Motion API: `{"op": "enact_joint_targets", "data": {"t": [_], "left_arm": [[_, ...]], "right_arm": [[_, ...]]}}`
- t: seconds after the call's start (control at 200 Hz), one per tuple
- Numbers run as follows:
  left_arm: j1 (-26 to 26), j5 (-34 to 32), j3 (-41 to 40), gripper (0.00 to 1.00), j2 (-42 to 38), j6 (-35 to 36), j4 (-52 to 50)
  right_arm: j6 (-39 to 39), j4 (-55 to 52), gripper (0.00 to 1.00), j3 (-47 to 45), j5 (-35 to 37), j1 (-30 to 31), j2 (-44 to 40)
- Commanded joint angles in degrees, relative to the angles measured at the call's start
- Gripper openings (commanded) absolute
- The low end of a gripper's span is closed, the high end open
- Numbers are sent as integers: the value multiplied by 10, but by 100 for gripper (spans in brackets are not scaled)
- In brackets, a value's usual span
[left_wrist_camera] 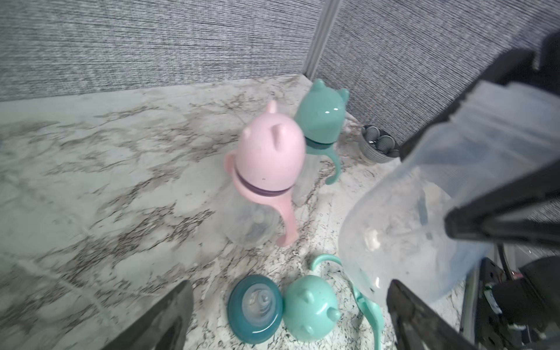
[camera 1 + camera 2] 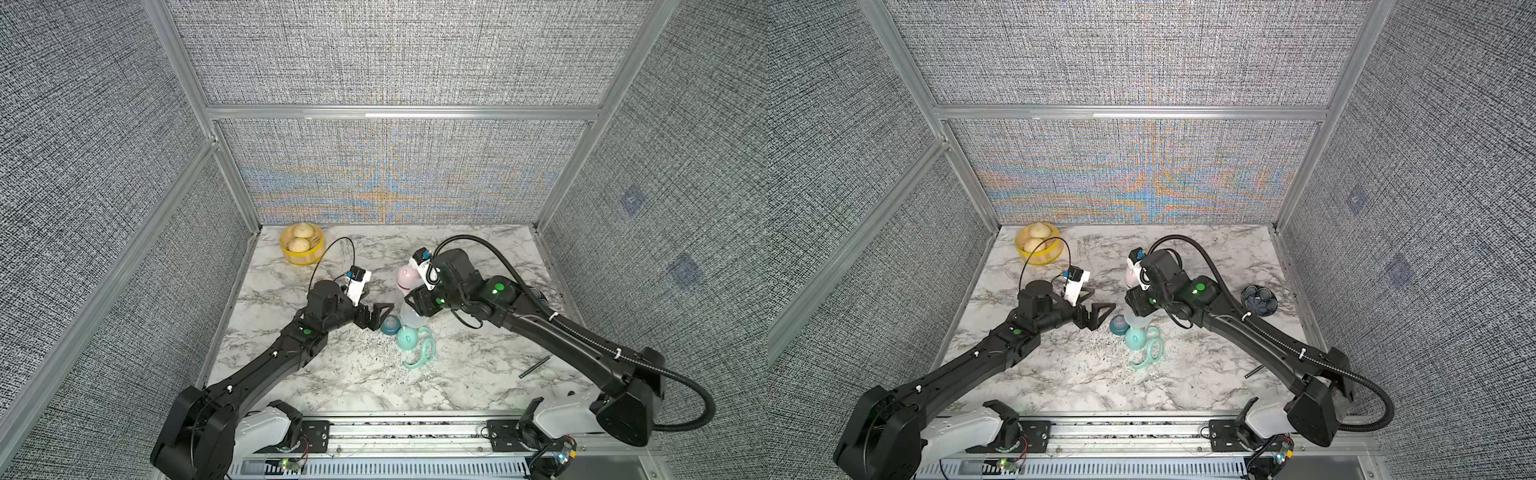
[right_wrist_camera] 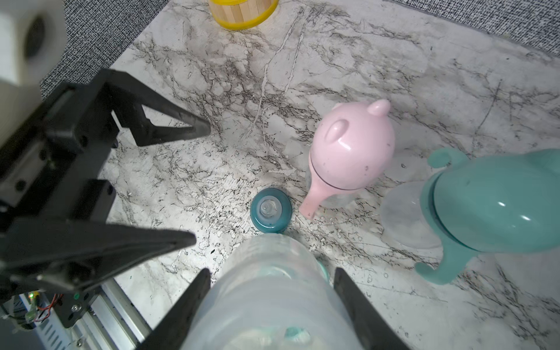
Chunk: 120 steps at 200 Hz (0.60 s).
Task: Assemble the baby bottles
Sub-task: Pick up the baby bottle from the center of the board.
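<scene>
My right gripper (image 3: 271, 272) is clamped across the clear bottle (image 3: 269, 306), which is tilted and, I think, lifted off the marble table (image 3: 394, 60); the wrist view cuts off its near end. My left gripper (image 2: 383, 318) hangs wide with nothing between its jaws, just beside the teal collar (image 1: 256, 307) and mint cap (image 1: 312, 309); the mint handle (image 1: 370, 309) runs partly behind the bottle. Beyond stand the pink bottle (image 3: 351, 151) and mint bottle (image 1: 321, 115); in both top views my right arm hides the latter.
</scene>
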Motion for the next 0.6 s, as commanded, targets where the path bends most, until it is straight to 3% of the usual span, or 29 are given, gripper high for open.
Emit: {"op": "enact_joint_targets", "data": {"t": [0.0,0.33,0.596], "left_arm": [[-18,37,-16,99,10,34,94],[-99,54,-50,99,52,72,247],[-114,35,-58,98,92,62,360]], "right_arm": [[-2,-34,55,16,-32,-12,-5],[11,-19,55,57,-104,-11,1],[20,-14,55,64,-123,-1,-3]]}}
